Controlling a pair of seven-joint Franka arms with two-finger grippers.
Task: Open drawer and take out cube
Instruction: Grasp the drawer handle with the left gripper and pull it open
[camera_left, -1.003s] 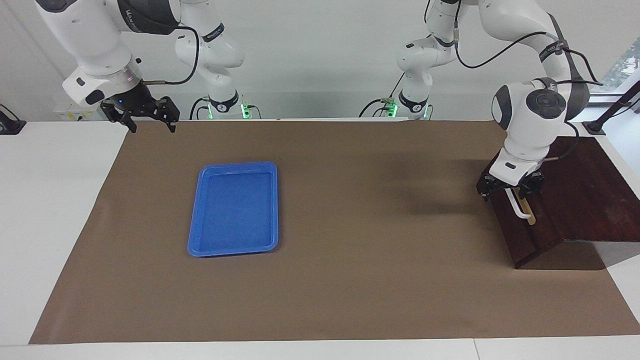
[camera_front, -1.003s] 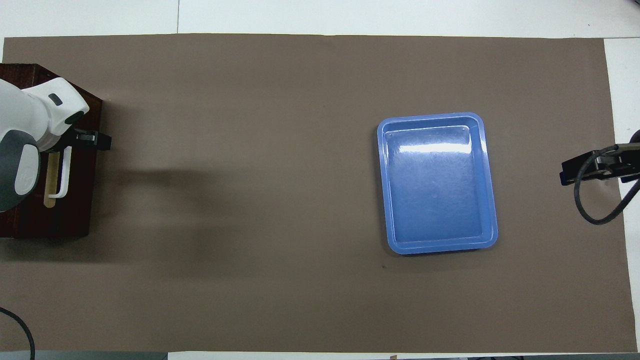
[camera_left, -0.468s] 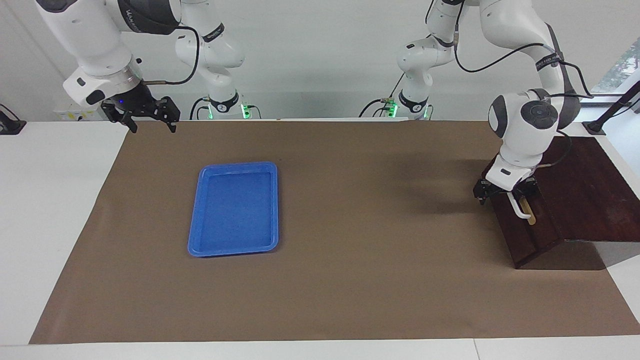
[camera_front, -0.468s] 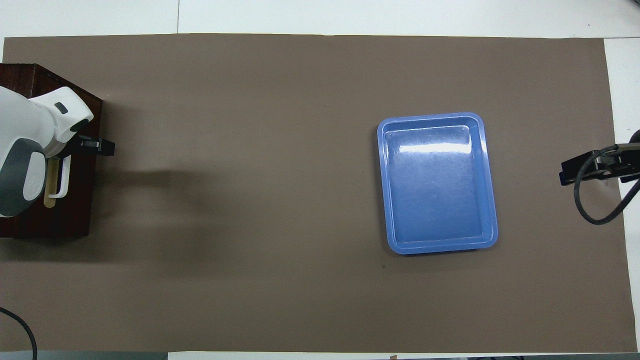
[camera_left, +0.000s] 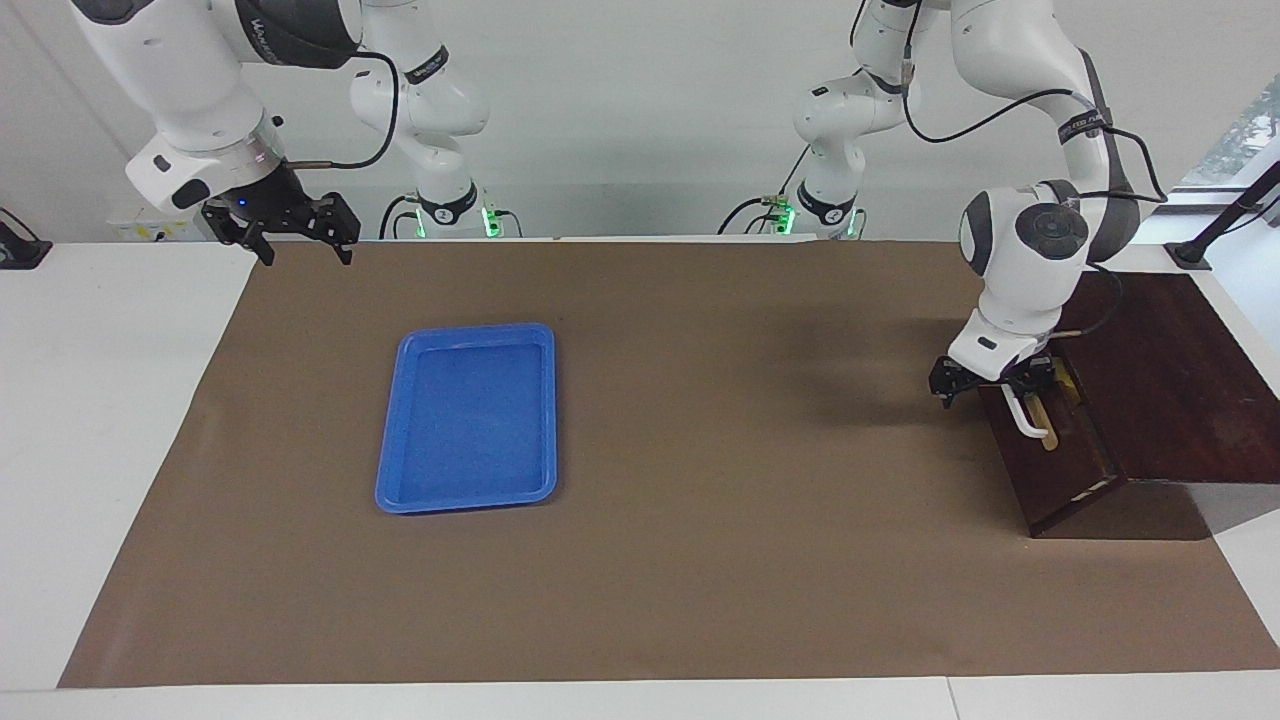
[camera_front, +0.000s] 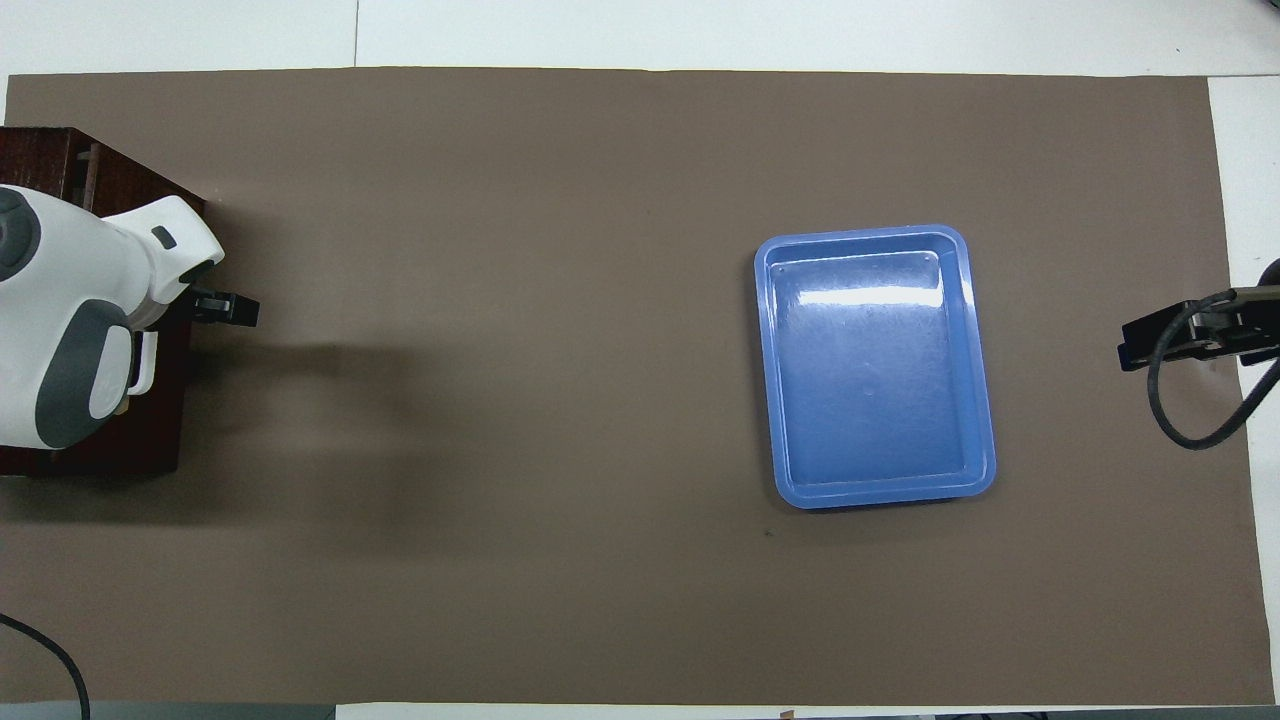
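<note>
The dark wooden box (camera_left: 1170, 380) stands at the left arm's end of the table. Its drawer (camera_left: 1060, 470) is out a little, with a narrow gap between the dark front and the box top. A yellowish sliver (camera_left: 1068, 383) shows in that gap; I cannot tell if it is the cube. My left gripper (camera_left: 993, 388) is open, its fingers straddling the end of the white bar handle (camera_left: 1022, 415) nearer the robots. In the overhead view the left arm covers most of the drawer (camera_front: 150, 430); one black finger (camera_front: 228, 308) sticks out. My right gripper (camera_left: 280, 232) waits open above the mat's edge.
A blue tray (camera_left: 468, 415) lies empty on the brown mat (camera_left: 720, 560), toward the right arm's end; the overhead view shows the tray (camera_front: 875, 365) too. The right gripper's black body (camera_front: 1165, 340) and cable reach in at the mat's edge.
The left gripper has moved toward the middle of the table, and the drawer front has slid out with it, opening a narrow gap. The right arm has stayed put.
</note>
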